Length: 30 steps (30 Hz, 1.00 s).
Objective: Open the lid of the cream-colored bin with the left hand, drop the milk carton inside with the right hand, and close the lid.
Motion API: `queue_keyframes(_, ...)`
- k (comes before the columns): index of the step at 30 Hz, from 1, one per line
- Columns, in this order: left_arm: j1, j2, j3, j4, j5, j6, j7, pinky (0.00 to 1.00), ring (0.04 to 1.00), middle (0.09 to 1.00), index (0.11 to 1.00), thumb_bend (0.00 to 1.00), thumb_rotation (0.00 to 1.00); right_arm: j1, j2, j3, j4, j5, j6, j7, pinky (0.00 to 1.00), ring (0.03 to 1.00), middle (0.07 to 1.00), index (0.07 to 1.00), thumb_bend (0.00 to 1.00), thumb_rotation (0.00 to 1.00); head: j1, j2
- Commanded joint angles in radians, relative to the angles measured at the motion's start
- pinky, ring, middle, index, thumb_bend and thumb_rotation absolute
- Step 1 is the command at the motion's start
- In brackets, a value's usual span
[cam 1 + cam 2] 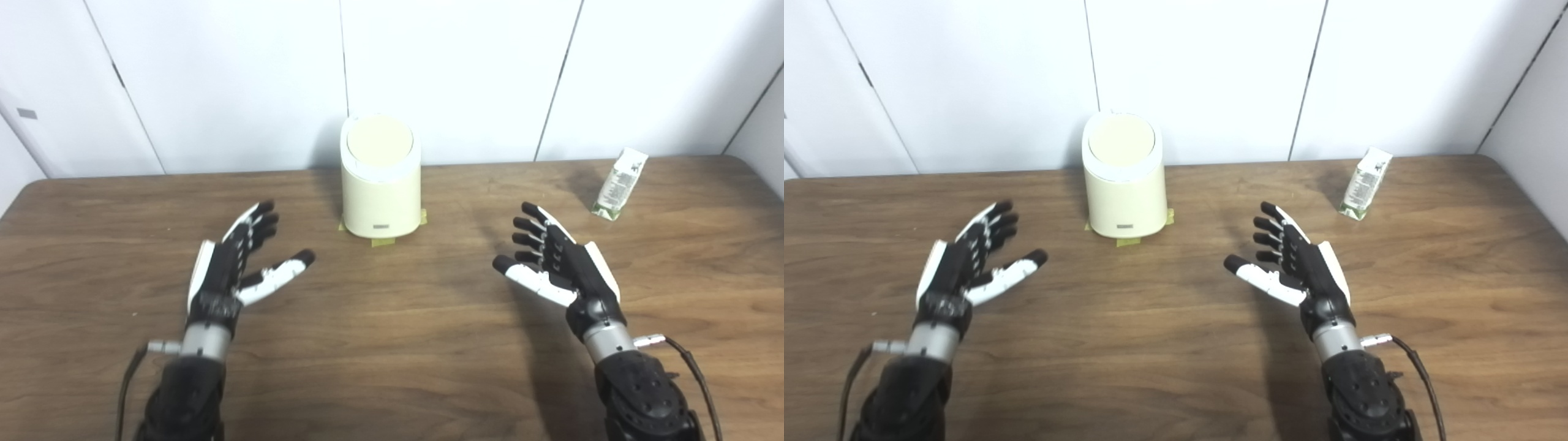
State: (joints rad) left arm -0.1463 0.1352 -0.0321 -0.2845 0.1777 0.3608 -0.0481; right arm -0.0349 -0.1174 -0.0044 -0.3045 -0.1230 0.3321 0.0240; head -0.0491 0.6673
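Observation:
A cream-colored bin [381, 190] stands upright at the back middle of the table, its round lid [380, 142] shut flat on top. A white and green milk carton [620, 184] stands tilted at the back right, well apart from the bin. My left hand [236, 263] hovers open over the table, in front and to the left of the bin, fingers spread and holding nothing. My right hand [560, 263] is open too, in front and to the right of the bin, and nearer to me and left of the carton.
The wooden table [392, 367] runs to a white panelled wall [459, 73] right behind the bin. Yellow tape [383, 241] marks the bin's base. Cables [692, 367] trail from both wrists.

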Motion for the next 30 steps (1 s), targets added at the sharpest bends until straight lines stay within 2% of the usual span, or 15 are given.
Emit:
queue_keyframes(1,-0.073,0.017,-0.008,-0.039,0.03,0.03,-0.01,0.92,0.853,0.872,0.897,0.89,0.26,-0.037,0.002,0.0,-0.006,-0.01,-0.054,-0.014,0.76,0.83,0.856,0.886,0.71,0.43,-0.003,-0.003)
queue_keyframes(3,-0.119,0.028,-0.021,-0.041,0.047,0.07,-0.021,0.87,0.848,0.873,0.899,0.88,0.26,-0.039,0.005,0.001,0.003,-0.014,-0.06,-0.016,0.8,0.831,0.854,0.887,0.72,0.45,-0.005,-0.013)
queue_keyframes(5,-0.166,0.037,-0.03,-0.03,0.061,0.097,-0.034,0.83,0.85,0.883,0.9,0.88,0.26,-0.04,0.009,0.0,0.012,-0.004,-0.069,-0.014,0.77,0.829,0.857,0.889,0.72,0.45,-0.005,-0.021)
queue_keyframes(9,-0.257,0.048,-0.032,0.016,0.082,0.108,-0.062,0.81,0.87,0.897,0.905,0.88,0.27,-0.04,0.013,0.002,0.033,0.009,-0.084,-0.007,0.78,0.854,0.876,0.901,0.7,0.44,0.002,-0.031)
queue_keyframes(11,-0.306,0.051,-0.027,0.05,0.08,0.108,-0.072,0.78,0.877,0.909,0.909,0.86,0.27,-0.039,0.016,0.003,0.033,0.015,-0.076,-0.003,0.73,0.853,0.885,0.919,0.69,0.45,0.006,-0.036)
queue_keyframes(17,-0.441,0.077,-0.03,0.156,0.107,0.108,-0.087,0.81,0.889,0.912,0.905,0.81,0.3,-0.036,0.03,0.006,0.022,0.028,-0.052,0.002,0.68,0.847,0.902,0.953,0.67,0.47,0.0,-0.04)
queue_keyframes(22,-0.553,0.093,-0.035,0.248,0.12,0.107,-0.101,0.79,0.888,0.913,0.913,0.82,0.29,-0.037,0.031,0.018,0.011,0.013,-0.034,0.003,0.67,0.846,0.904,0.957,0.67,0.5,-0.005,-0.041)
queue_keyframes(27,-0.65,0.098,-0.046,0.321,0.145,0.109,-0.143,0.8,0.891,0.917,0.918,0.84,0.22,-0.037,0.031,0.019,0.011,0.012,-0.037,-0.001,0.68,0.853,0.905,0.959,0.66,0.5,-0.002,-0.045)
queue_keyframes(30,-0.711,0.102,-0.067,0.377,0.189,0.109,-0.193,0.8,0.896,0.923,0.922,0.83,0.19,-0.036,0.029,0.02,0.01,0.011,-0.036,0.001,0.68,0.855,0.907,0.963,0.65,0.5,0.001,-0.047)
